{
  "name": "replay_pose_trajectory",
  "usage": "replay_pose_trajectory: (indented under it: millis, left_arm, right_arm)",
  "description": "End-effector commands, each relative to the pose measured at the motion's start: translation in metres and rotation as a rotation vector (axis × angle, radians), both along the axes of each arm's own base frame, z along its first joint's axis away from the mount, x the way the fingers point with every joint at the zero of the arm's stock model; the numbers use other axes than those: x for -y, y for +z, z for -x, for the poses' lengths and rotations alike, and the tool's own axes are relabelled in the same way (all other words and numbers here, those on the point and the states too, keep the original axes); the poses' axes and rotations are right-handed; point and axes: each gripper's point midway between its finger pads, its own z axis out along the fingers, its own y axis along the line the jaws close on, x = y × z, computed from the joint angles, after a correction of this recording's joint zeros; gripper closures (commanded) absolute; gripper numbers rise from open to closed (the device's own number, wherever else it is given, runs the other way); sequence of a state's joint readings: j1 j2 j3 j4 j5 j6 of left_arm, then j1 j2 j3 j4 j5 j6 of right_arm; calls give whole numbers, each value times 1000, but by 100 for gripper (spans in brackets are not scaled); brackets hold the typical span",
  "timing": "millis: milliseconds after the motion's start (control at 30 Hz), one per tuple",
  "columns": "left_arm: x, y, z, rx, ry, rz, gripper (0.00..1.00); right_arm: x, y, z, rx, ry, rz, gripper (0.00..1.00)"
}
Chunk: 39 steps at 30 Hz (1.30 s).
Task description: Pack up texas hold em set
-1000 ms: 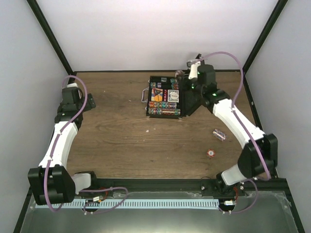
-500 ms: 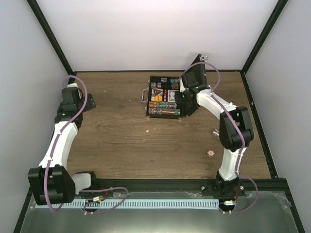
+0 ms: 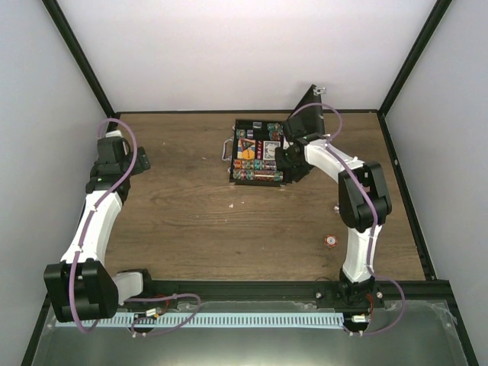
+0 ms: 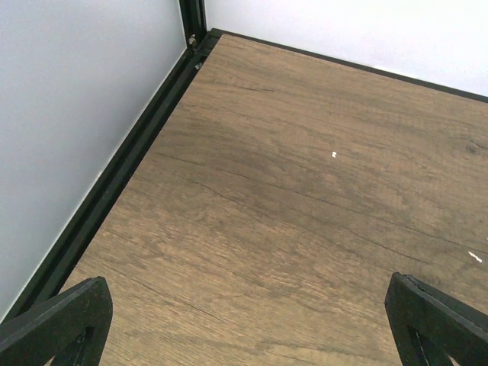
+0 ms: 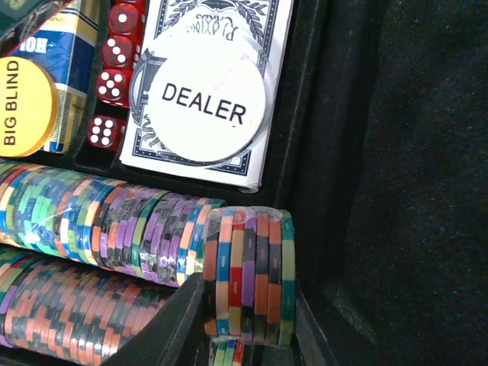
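Black case (image 5: 306, 145) rim, right tool (image 5: 248, 332) gripping chips (image 5: 249, 271)

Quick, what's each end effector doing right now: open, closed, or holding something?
Left end effector: open, holding nothing.
Right end effector: closed on a wrapped chip stack.

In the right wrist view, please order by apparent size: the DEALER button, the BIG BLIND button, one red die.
1. DEALER button
2. BIG BLIND button, cut by the frame edge, so less sure
3. red die
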<state>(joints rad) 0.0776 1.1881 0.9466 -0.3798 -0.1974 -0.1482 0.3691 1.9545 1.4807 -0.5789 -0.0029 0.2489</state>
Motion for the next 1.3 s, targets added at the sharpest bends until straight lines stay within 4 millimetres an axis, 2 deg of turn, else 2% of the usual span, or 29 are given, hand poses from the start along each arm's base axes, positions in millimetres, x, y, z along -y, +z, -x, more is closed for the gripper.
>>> replay_pose_trajectory:
  millis: [0,300,633,867,1200,1267]
  left_arm:
    - [2,2,0,10,-13,-6,0]
    - [3,2,-1,8,-16,-5,0]
    - [3,1,-1,7,-19,-2,0]
    - [3,1,-1,5,-17,-4,0]
    - [3,1,-1,7,-18,-3,0]
    - [3,2,-1,7,-18,-4,0]
  right_arm:
    - [-3,10,-11,18,-23,-13,79]
    - [-14,3,-6,-26,6,-45,79]
    - [-17,-5,8,-70,-15,-42,78]
    - [-35,-10,14,-106,-4,-93,78]
    - [-19,-34,22,-133,-55,-23,78]
    - [-20,-37,22,-141,-53,-23,74]
